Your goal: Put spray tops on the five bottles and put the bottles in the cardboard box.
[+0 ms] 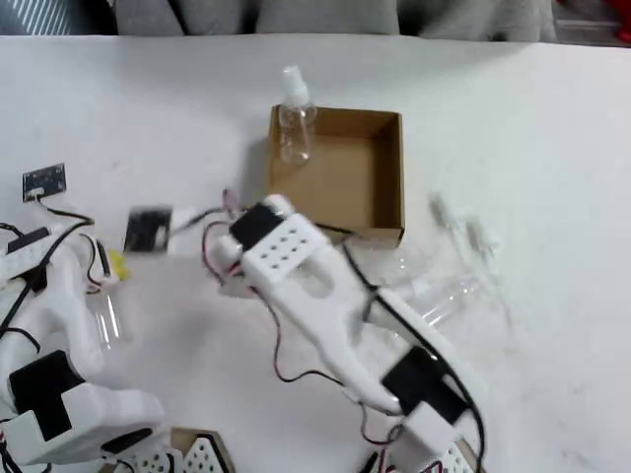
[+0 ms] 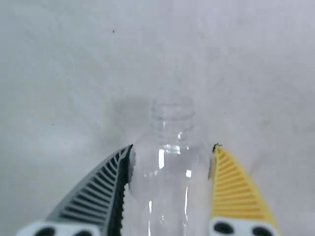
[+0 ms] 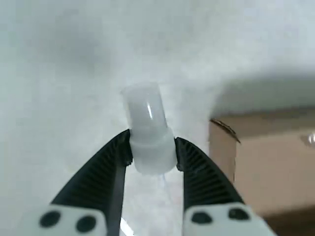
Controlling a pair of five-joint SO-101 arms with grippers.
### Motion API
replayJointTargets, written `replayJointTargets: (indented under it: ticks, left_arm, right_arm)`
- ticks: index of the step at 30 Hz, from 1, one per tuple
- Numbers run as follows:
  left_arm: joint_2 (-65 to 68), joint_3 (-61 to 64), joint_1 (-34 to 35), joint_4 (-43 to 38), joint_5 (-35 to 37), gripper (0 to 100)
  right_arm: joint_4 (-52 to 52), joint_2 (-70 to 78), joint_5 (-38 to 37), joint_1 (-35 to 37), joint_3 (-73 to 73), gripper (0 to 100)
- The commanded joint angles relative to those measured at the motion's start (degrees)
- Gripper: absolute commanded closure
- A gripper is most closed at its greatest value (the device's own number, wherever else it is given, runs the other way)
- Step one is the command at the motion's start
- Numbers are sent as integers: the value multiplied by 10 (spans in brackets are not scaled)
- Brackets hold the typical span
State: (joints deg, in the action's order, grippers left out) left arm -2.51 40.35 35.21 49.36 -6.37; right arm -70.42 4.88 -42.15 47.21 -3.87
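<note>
A clear bottle (image 2: 170, 167) with a bare threaded neck sits between the grey and yellow fingers of my left gripper (image 2: 170, 150), which is shut on it. In the high view this bottle (image 1: 106, 317) is at the table's left, by the left arm. My right gripper (image 3: 152, 147) is shut on a white spray top (image 3: 147, 128), just left of the cardboard box (image 3: 266, 162). One bottle with a spray top (image 1: 294, 123) leans in the back left corner of the cardboard box (image 1: 385, 177).
Clear bottles (image 1: 444, 296) lie on the table right of the box's front, with loose spray tops (image 1: 480, 236) behind them. The right arm (image 1: 296, 261) stretches across the middle toward the box's left front corner. Cables trail around both arms.
</note>
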Motion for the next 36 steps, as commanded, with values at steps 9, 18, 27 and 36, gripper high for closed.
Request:
replayJointTargets:
  ticks: [9,18,27,36]
  left_arm:
    - [-59,-3,-49,-7,6,894]
    - [-375,88,-157,-11,6,894]
    - [-666,96,-323,-85,6,895]
    - [-718,114,-390,-206,51,897]
  right_arm:
    - [-162,-279,360,-127,26,981]
    - [-175,-456,397,-212,25,981]
    - [-29,-585,398,-281,30,982]
    - [71,-550,417,-306,131,982]
